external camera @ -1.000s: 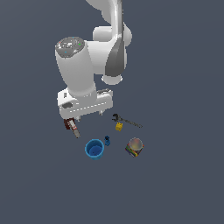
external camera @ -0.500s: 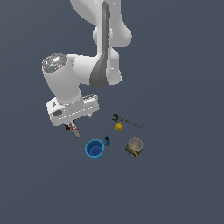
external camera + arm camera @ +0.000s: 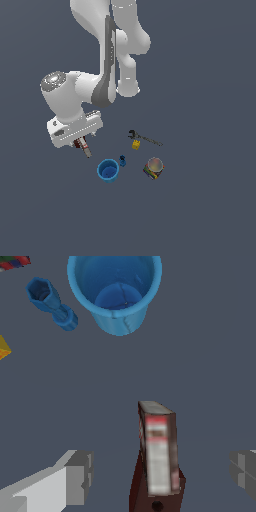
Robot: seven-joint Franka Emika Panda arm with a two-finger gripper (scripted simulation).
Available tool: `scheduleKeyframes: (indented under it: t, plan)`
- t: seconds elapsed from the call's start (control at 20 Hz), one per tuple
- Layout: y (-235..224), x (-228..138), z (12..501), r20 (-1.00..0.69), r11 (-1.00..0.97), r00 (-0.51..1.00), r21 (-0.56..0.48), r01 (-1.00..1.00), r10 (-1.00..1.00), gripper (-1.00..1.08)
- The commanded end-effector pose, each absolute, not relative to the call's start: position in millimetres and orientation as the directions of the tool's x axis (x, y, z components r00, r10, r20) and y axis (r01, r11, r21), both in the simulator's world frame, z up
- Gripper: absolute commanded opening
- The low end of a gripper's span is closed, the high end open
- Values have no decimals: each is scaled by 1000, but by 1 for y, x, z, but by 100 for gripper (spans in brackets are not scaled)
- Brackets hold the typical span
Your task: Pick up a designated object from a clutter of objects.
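The small thin box, pale with red bands, lies partly over the red-brown block (image 3: 150,498). In the exterior view the thin box pokes out below my hand, to the exterior view's left of the blue cup (image 3: 108,170). My gripper (image 3: 160,472) is open, with one finger (image 3: 75,476) on each side of the thin box and block, not touching them. In the exterior view the gripper (image 3: 80,145) is mostly hidden under the white hand.
The blue cup (image 3: 116,293) stands upright beyond the thin box, with a tiny blue piece (image 3: 50,301) beside it. A yellow block (image 3: 135,144), a dark wrench (image 3: 145,138) and a multicoloured box with a round thing on it lie to the exterior view's right of the cup.
The arm has swung to the exterior view's left, and the hand has shifted with it to sit over the thin box and red-brown block. The objects have not moved.
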State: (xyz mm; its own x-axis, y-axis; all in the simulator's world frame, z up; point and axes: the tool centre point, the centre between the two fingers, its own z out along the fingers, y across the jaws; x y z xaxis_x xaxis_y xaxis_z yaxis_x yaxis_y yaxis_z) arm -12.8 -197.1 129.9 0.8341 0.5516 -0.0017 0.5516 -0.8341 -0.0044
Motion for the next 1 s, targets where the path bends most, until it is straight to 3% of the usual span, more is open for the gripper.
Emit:
scheduleKeyframes:
  t: [0.0, 0.6, 0.95]
  plan:
    - [-204, -15, 124, -1, -822, 822, -2, 569, 569, 100]
    - [-212, -19, 115, 0, -810, 810, -1, 587, 587, 100]
    - [-212, -20, 86, 0, -809, 809, 0, 588, 588, 100]
